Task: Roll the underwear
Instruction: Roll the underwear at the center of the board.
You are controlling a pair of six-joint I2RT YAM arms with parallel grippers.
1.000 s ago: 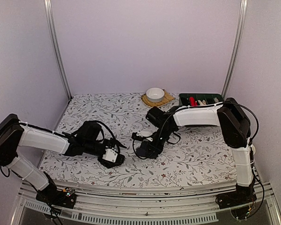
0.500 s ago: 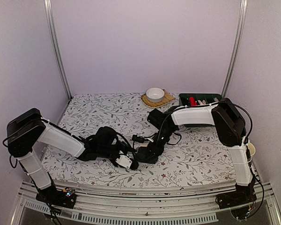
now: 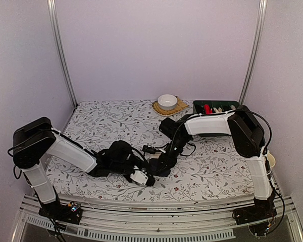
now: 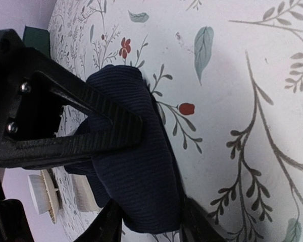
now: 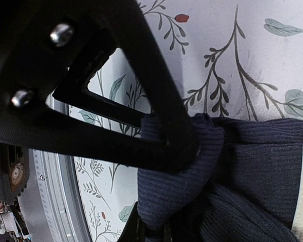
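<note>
Top external: since a second ago the left arm has swung in from the left and lies stretched low over the table [image 3: 106,121]. Left gripper [image 3: 145,178] now meets right gripper [image 3: 159,162] at the underwear [image 4: 141,171], bunched well nearer than the white bowl [image 3: 167,101], slightly left of it. Right arm bends down from beside the bowl, fingers pinched on a cloth fold. Left fingers straddle the bundle; cannot tell if clamped.

The underwear [image 4: 136,166] is ribbed dark navy, nearly black, the table cover [image 3: 116,121] white with grey-green leafy sprigs and small red flowers, the bowl [image 3: 167,100] white, the mat [image 3: 180,107] straw-yellow, the bin [image 3: 198,107] dark green, the left arm [image 3: 70,151] and right arm [image 3: 212,123] white with black joints
</note>
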